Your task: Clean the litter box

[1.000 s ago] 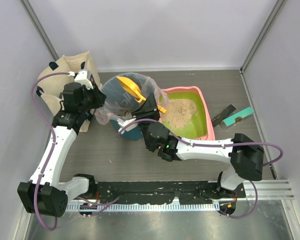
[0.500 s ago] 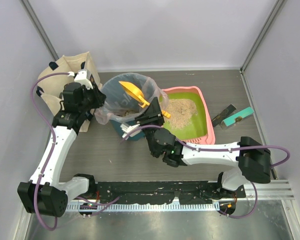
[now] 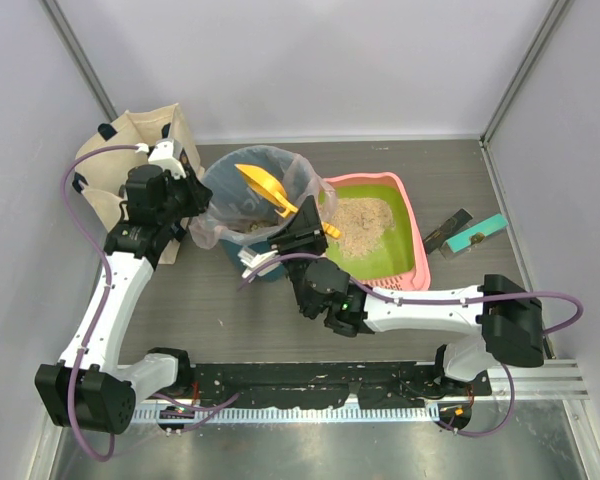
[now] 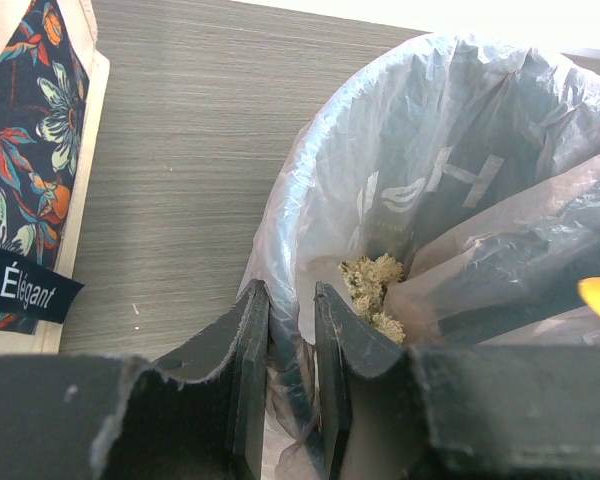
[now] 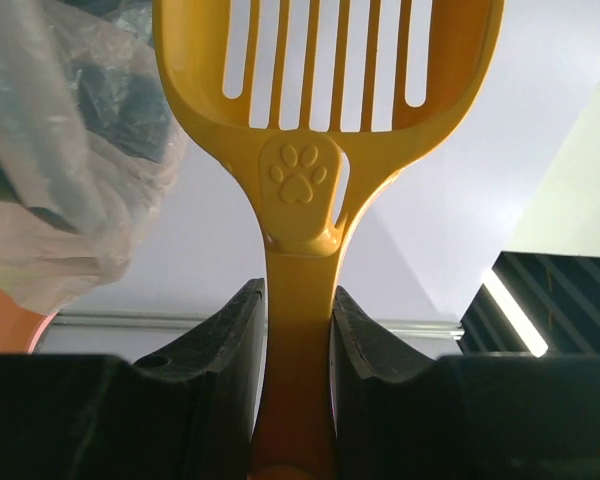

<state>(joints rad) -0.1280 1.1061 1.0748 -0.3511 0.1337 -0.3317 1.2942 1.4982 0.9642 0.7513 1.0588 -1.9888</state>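
Dark wooden table (image 3: 210,320), and the litter box (image 3: 417,225) sits toward its far edge, right of centre, just beside the teal bin (image 3: 220,185). Over that bin hangs the scoop (image 5: 300,180), the right gripper (image 5: 298,370) clamped on its handle, placed for dumping. Meanwhile the left gripper (image 4: 290,390) pinches the bag liner (image 4: 310,200) at the rim, probably to steady it.

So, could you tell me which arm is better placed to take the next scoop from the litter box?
Probably right: the right gripper is shut on the orange scoop beside the litter box; the left gripper pinches the bin bag.
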